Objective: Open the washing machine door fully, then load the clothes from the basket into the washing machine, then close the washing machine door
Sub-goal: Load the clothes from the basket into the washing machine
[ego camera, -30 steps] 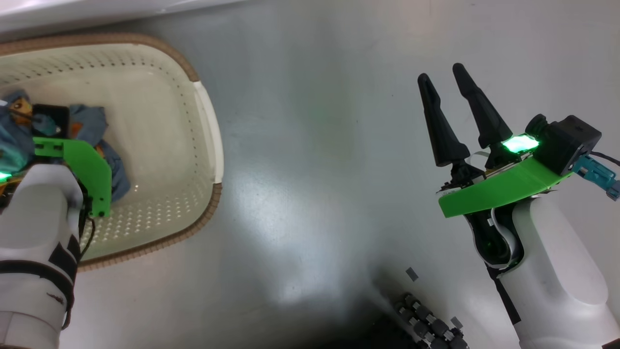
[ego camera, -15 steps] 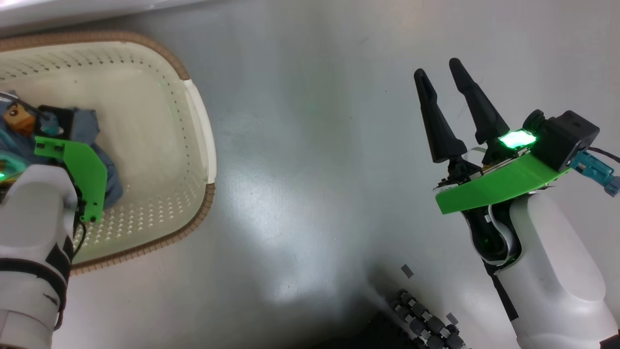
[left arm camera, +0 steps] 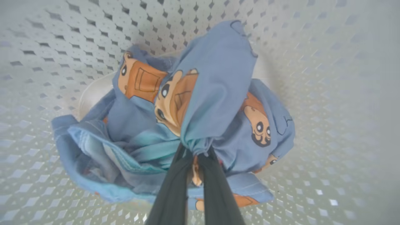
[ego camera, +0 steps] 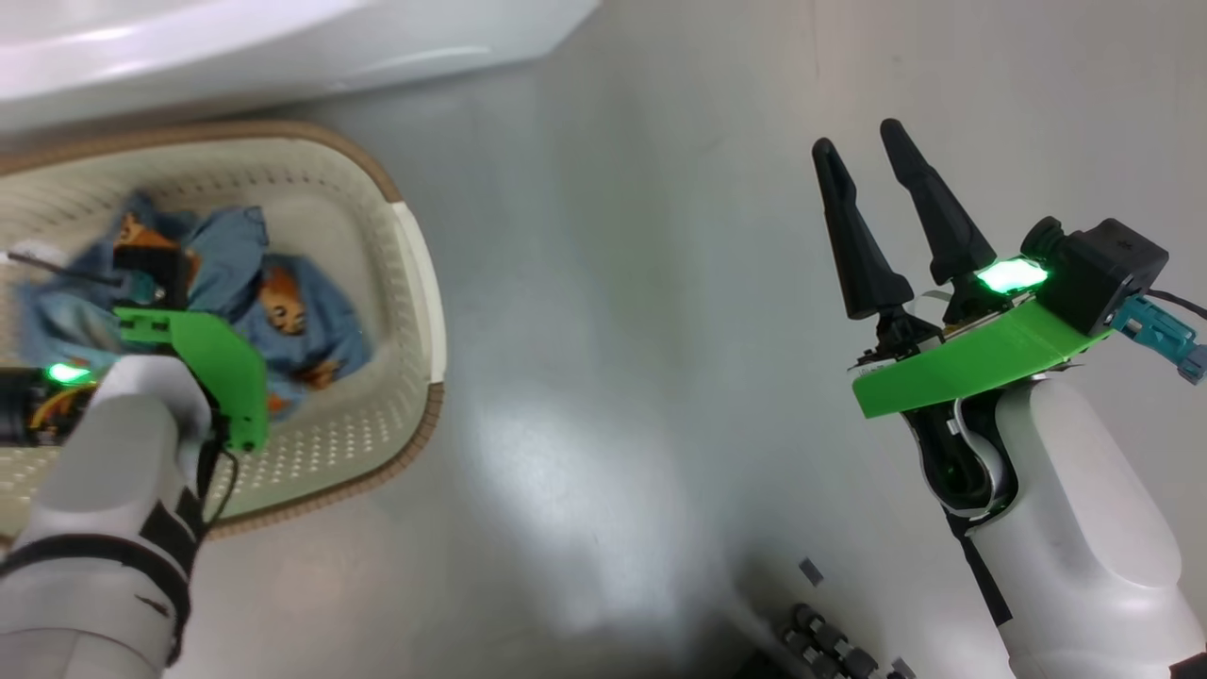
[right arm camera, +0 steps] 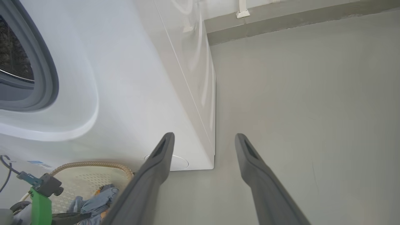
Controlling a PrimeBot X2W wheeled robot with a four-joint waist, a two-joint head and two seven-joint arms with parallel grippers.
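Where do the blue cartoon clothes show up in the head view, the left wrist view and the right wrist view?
Head view: the clothes at the left, inside the basket.
Left wrist view: the clothes at centre, bunched, pinched in the left gripper.
Right wrist view: the clothes at the bottom left, in the basket.
Shared landmark: the perforated cream basket around them.

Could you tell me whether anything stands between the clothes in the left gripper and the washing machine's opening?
Nothing visible does, beyond the wall of the basket. The left gripper is shut on the clothes inside it. The washing machine shows its gasket uncovered, though partly cut off.
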